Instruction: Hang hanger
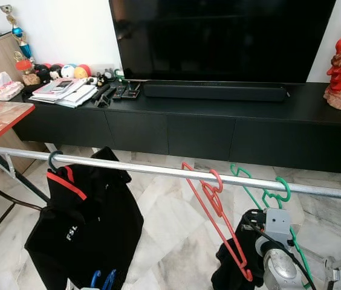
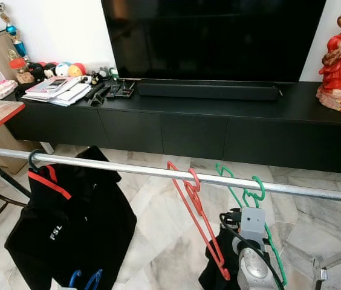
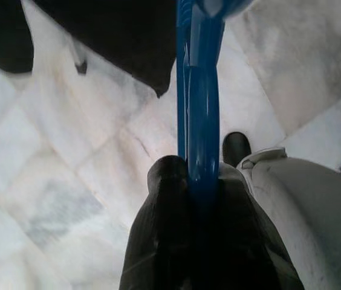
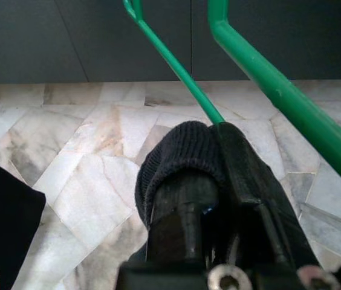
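Left hand (image 3: 204, 199) clamps blue hanger (image 3: 198, 109) — right hand (image 4: 219, 151) grips black garment.

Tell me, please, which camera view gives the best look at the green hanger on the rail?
The left eye view: it shows the green hanger whole, hooked over the metal rail beside the red hanger, with the right gripper at its lower edge. The right eye view matches. The right wrist view gives two green bars close up.
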You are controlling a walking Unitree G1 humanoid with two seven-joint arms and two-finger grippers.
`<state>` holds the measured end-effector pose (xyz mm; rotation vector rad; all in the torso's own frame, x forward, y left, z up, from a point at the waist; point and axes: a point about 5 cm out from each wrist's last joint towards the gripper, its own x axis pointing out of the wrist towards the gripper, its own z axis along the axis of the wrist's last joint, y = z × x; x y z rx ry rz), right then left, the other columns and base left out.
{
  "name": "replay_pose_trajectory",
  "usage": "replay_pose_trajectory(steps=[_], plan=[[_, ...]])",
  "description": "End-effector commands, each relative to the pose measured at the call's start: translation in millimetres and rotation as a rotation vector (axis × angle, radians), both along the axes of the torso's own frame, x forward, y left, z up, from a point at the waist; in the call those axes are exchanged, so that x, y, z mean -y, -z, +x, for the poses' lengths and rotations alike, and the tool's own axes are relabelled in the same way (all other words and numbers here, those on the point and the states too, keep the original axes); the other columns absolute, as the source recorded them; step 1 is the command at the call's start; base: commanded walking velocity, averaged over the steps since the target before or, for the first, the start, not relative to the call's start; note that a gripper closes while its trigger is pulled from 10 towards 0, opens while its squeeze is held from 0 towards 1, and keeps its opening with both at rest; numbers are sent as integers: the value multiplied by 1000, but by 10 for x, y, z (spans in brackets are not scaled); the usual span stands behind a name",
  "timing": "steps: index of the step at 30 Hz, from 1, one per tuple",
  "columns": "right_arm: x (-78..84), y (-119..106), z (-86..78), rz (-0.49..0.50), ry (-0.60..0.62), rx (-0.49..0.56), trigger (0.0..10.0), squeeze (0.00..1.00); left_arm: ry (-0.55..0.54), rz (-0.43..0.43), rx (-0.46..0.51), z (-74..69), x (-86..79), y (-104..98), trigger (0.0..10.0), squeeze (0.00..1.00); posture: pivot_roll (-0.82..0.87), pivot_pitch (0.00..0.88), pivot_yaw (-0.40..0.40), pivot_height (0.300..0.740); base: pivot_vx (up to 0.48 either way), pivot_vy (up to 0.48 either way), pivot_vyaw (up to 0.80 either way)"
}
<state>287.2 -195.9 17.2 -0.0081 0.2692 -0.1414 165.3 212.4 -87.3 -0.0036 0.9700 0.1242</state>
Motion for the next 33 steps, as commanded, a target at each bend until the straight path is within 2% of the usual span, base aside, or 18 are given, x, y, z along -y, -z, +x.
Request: replay_pose_trajectory(steps=[1,25,33], plan=[[-4,-40,28,-1,-7,17,10000,0,-41,-15,-32,-71,-26,31,10000,0,-28,32,59,740,-244,0,0],[5,-41,24,-5,-8,16,10000,0,2,-6,-57,-126,-38,51,10000,0,-31,33,57,740,-280,0,0],[10,-46,25,-6,-9,18,10000,0,32,7,-77,-160,-13,70,10000,0,-32,33,57,740,0,0,0]])
